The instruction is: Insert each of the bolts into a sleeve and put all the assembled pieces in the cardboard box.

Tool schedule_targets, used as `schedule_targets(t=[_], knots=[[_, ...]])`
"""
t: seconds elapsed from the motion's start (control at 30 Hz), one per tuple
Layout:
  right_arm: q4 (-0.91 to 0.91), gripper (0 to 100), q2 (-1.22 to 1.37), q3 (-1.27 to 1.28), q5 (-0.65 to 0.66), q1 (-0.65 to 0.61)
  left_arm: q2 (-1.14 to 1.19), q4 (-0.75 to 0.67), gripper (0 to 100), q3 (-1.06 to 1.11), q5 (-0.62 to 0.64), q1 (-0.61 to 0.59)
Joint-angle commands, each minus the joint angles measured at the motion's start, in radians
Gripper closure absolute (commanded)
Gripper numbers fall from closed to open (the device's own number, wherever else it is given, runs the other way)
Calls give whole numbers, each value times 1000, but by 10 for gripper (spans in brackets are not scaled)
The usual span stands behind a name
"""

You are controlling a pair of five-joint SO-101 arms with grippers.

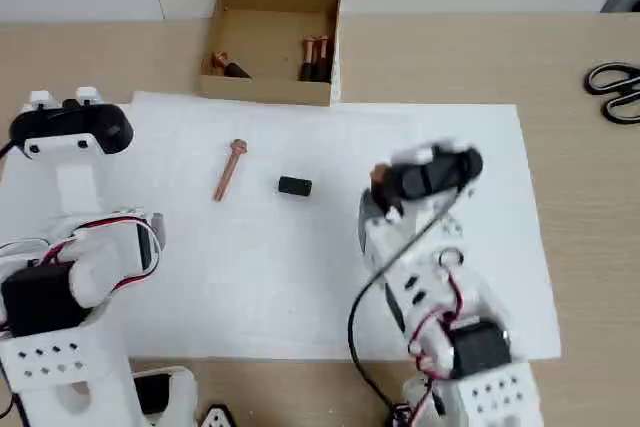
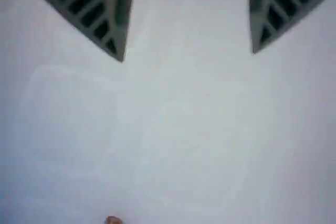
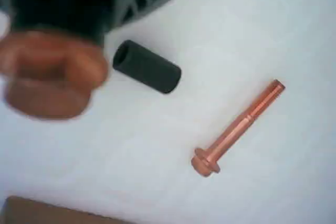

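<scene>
A loose copper bolt [image 1: 231, 169] lies on the white paper, with a black sleeve [image 1: 294, 186] a short way to its right. My right gripper [image 1: 382, 187] hangs just right of the sleeve, shut on another copper bolt [image 3: 50, 80] with a dark part behind its head. The right wrist view also shows the sleeve [image 3: 147, 66] and the loose bolt [image 3: 239, 127] lying apart. My left gripper [image 2: 189, 53] stands open over bare paper, nothing between its fingers [image 2: 107, 17]. The cardboard box [image 1: 222, 42] at the back holds several bolts in sleeves.
The white paper [image 1: 330, 277] covers the middle of the wooden table. Scissors [image 1: 615, 92] lie at the far right edge. The left arm [image 1: 70, 132] stands over the paper's left edge. A strip of the box [image 3: 31, 211] shows in the right wrist view.
</scene>
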Motion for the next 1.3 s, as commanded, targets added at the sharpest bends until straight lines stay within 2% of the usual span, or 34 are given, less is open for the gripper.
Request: schedule_targets(t=[0.0, 0.37, 0.73, 0.87, 1.27], knots=[[-35, 995, 343, -310, -8, 4, -15, 6, 848, -36, -6, -11], [-547, 995, 1164, -907, -14, 7, -15, 21, 850, 8, -6, -15], [-1082, 994, 1707, -1198, -14, -7, -15, 25, 850, 12, -6, -14], [-1162, 994, 1831, -1283, -14, -36, -15, 25, 850, 12, -6, -12], [-1162, 980, 2101, -1488, -9, -51, -15, 25, 850, 13, -6, -11]])
